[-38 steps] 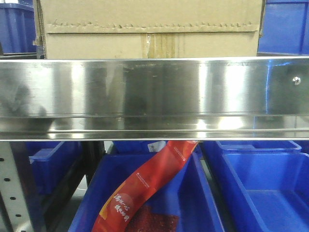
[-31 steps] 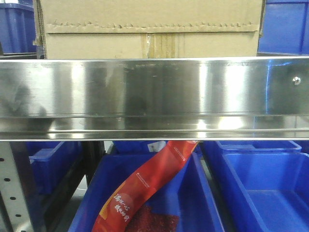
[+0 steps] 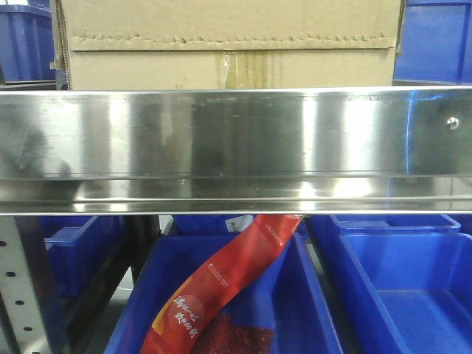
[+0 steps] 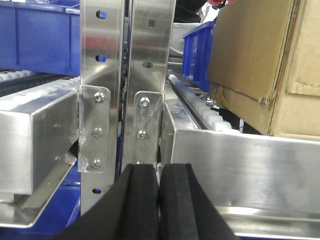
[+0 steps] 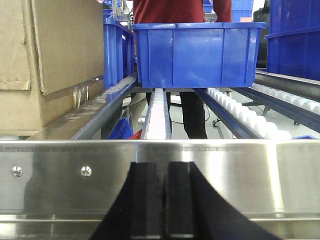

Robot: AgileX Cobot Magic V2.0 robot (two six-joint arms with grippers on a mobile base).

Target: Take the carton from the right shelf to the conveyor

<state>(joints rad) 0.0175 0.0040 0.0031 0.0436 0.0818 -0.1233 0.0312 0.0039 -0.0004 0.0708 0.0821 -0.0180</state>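
The brown carton [image 3: 228, 44] with jagged tape strip stands on the right shelf, just behind the steel front rail [image 3: 236, 147]. It shows at the right of the left wrist view [image 4: 260, 65] and at the left of the right wrist view [image 5: 45, 60]. My left gripper [image 4: 159, 172] is shut and empty, low in front of the grey uprights [image 4: 125, 80], left of the carton. My right gripper [image 5: 164, 170] is shut and empty, in front of the rail [image 5: 160, 175], right of the carton. The conveyor is out of view.
Blue bins [image 3: 398, 287] sit below the rail; one holds a red packet [image 3: 221, 287]. A blue bin [image 5: 197, 52] stands on the roller tracks [image 5: 155, 115] right of the carton, a person in red behind it. More blue bins [image 3: 435, 40] flank the carton.
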